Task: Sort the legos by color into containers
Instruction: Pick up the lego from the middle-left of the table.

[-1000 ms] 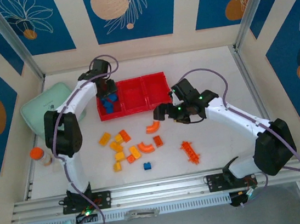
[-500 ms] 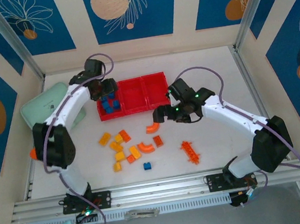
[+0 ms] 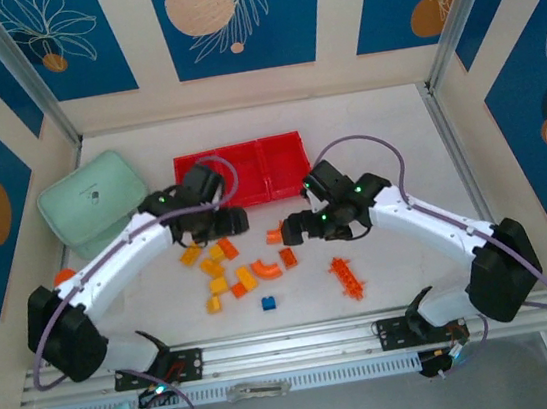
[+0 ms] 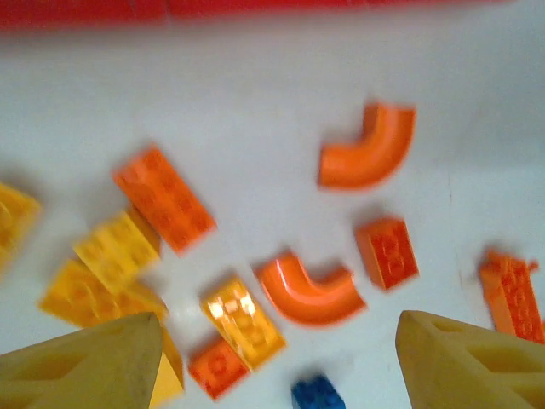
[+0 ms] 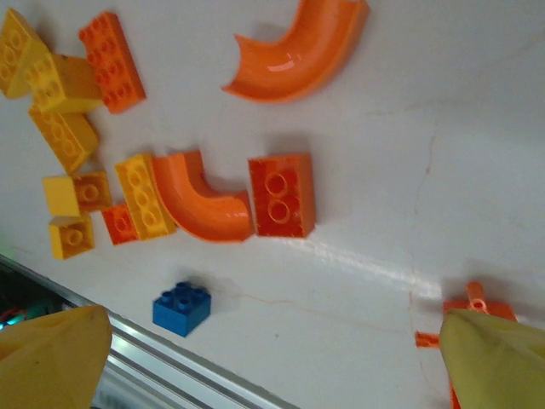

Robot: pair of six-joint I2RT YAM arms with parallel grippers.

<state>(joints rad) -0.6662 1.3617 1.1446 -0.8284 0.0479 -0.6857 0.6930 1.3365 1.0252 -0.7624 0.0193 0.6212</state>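
Note:
The loose legos lie on the white table in front of the red tray (image 3: 247, 157) of containers: yellow-orange bricks (image 3: 212, 269), orange bricks (image 3: 227, 248), two curved orange pieces (image 3: 265, 269), one blue brick (image 3: 267, 303) and a long studded orange piece (image 3: 345, 278). My left gripper (image 3: 224, 226) hovers open over the bricks' left side. In its wrist view a curved piece (image 4: 308, 294) and the blue brick (image 4: 317, 394) lie below the open left gripper (image 4: 281, 375). My right gripper (image 3: 293, 229) is open beside the upper curved piece (image 5: 302, 51), and the blue brick (image 5: 182, 307) lies below the empty right gripper (image 5: 272, 358).
A mint-green case (image 3: 91, 200) sits at the back left. A small orange cap (image 3: 61, 279) peeks out beside the left arm. An aluminium rail (image 3: 292, 348) runs along the table's near edge. My left arm hides part of the tray's left compartment.
My left arm has swung from over the tray's left compartment down to the loose bricks, its jaws wider than before. The right gripper has shifted slightly toward the bricks.

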